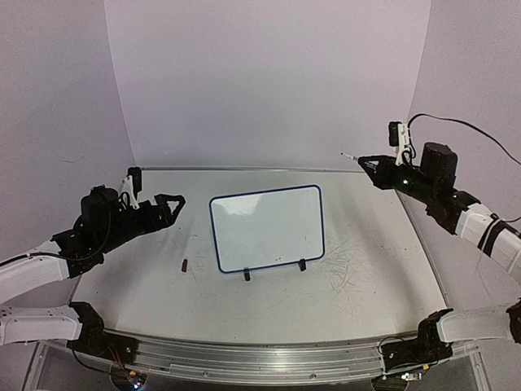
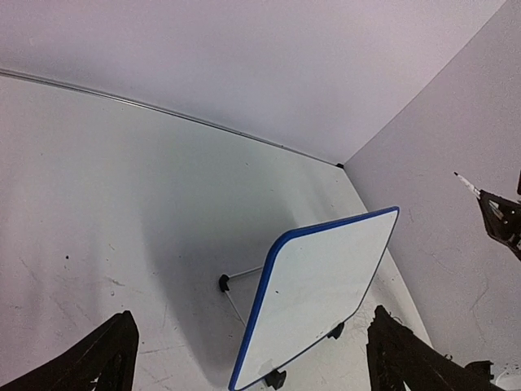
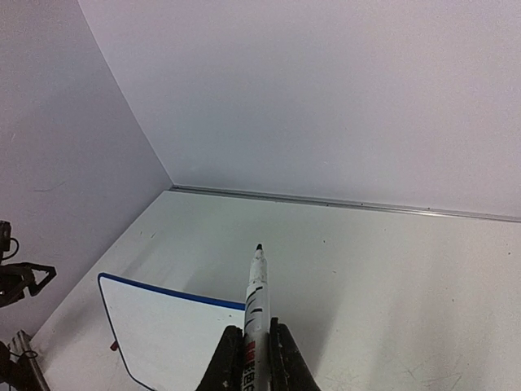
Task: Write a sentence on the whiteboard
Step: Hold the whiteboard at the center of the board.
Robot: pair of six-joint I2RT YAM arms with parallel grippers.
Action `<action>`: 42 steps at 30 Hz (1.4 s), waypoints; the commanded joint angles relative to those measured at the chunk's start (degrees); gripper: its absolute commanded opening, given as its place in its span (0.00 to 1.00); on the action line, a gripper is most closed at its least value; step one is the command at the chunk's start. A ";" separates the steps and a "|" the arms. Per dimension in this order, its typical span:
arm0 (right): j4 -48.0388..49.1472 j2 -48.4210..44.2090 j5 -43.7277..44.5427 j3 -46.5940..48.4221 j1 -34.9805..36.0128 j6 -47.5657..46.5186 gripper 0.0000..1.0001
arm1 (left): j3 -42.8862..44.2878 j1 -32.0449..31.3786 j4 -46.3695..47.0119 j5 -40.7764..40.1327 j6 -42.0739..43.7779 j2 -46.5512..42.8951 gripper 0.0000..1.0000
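The whiteboard [image 1: 267, 227] stands tilted on two black clip feet at the table's middle. Its blue-rimmed face is blank; no sentence shows on it. It also shows in the left wrist view [image 2: 317, 297] and the right wrist view [image 3: 175, 342]. My right gripper [image 1: 373, 165] is shut on a white marker [image 3: 257, 297], tip uncapped and pointing left, held above the table to the right of and behind the board. My left gripper [image 1: 175, 202] is open and empty, left of the board, raised above the table.
A small dark red marker cap [image 1: 185, 265] lies on the table left of the board's near corner. A wire prop [image 2: 232, 285] holds the board up from behind. Purple walls close the table on three sides.
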 commanded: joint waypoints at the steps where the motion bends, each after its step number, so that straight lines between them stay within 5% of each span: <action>1: -2.36 1.85 10.94 5.21 10.32 -9.42 0.00 | -2.34 6.58 9.44 15.93 0.69 1.49 0.99; 8: -3.63 11.09 20.00 13.14 28.05 -17.38 0.00 | -4.43 16.75 28.07 34.82 -4.48 11.04 0.97; 16: -2.73 24.78 26.64 21.30 40.58 -22.66 0.00 | -4.00 16.95 38.64 42.22 -4.18 24.30 0.90; 31: 4.46 30.06 28.15 19.10 43.50 -26.57 0.00 | 3.49 12.95 50.37 51.25 -2.53 44.13 0.63; 42: 4.67 32.33 27.04 19.78 43.52 -26.67 0.00 | 5.76 11.19 56.87 53.72 -2.94 51.17 0.34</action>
